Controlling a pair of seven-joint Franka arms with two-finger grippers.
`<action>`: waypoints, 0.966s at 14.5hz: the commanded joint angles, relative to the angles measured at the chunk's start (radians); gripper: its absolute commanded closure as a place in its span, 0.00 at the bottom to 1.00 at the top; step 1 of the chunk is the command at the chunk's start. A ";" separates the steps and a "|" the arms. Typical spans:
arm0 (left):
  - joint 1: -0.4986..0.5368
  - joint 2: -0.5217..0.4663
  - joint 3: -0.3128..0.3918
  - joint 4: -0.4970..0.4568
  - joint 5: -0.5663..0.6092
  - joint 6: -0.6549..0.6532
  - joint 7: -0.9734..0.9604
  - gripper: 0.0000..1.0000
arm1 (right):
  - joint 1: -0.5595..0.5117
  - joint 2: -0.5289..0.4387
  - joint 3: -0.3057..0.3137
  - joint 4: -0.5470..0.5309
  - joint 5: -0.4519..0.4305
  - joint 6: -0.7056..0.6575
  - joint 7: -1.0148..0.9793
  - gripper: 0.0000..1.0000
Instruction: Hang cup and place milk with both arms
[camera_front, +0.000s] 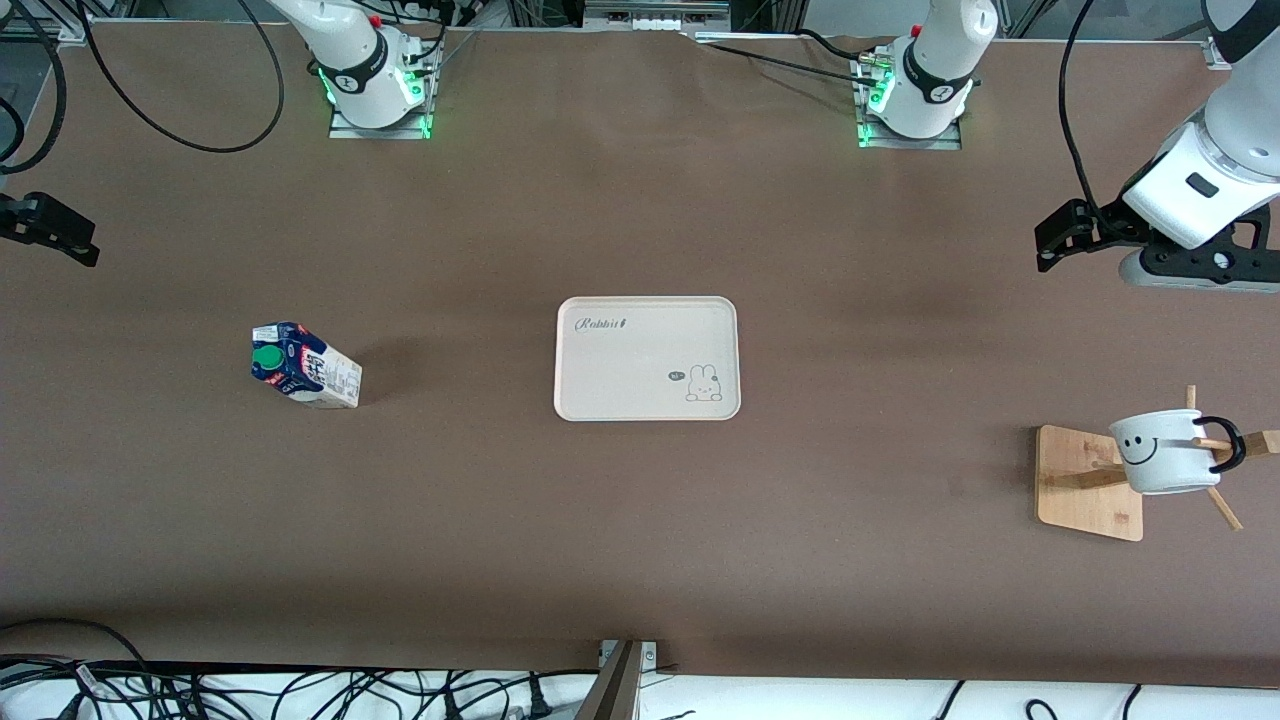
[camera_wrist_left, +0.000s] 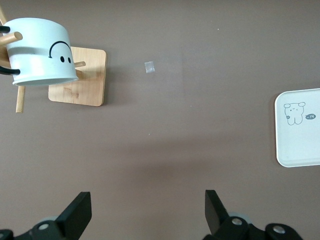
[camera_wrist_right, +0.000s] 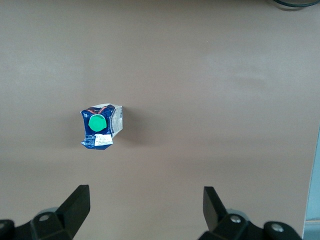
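One cup (camera_front: 1165, 452) hangs on the rack (camera_front: 1088, 482); one milk (camera_front: 304, 364) stands on the bench (camera_front: 640, 520) beside one tray (camera_front: 647, 358). Left pincer (camera_wrist_left: 147, 207) and right pincer (camera_wrist_right: 145, 205) both gape wide, empty.

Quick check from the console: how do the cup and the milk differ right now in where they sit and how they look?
The cup hangs by its black handle on a peg of the wooden rack at the left arm's end; the milk stands on the bare table toward the right arm's end. The cup is white with a smiley face; the milk is dark blue and white with a green cap. Neither is on the tray, and neither is held: the left gripper and right gripper are both open.
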 joint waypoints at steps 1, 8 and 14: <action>0.004 0.013 -0.001 0.032 -0.009 -0.026 -0.008 0.00 | 0.014 0.017 0.002 0.019 0.052 0.001 -0.007 0.00; 0.010 0.013 -0.001 0.031 -0.009 -0.028 -0.005 0.00 | 0.009 0.026 -0.005 0.021 0.060 0.001 -0.015 0.00; 0.009 0.013 -0.001 0.031 -0.009 -0.028 -0.006 0.00 | 0.009 0.028 -0.005 0.019 0.058 -0.005 -0.015 0.00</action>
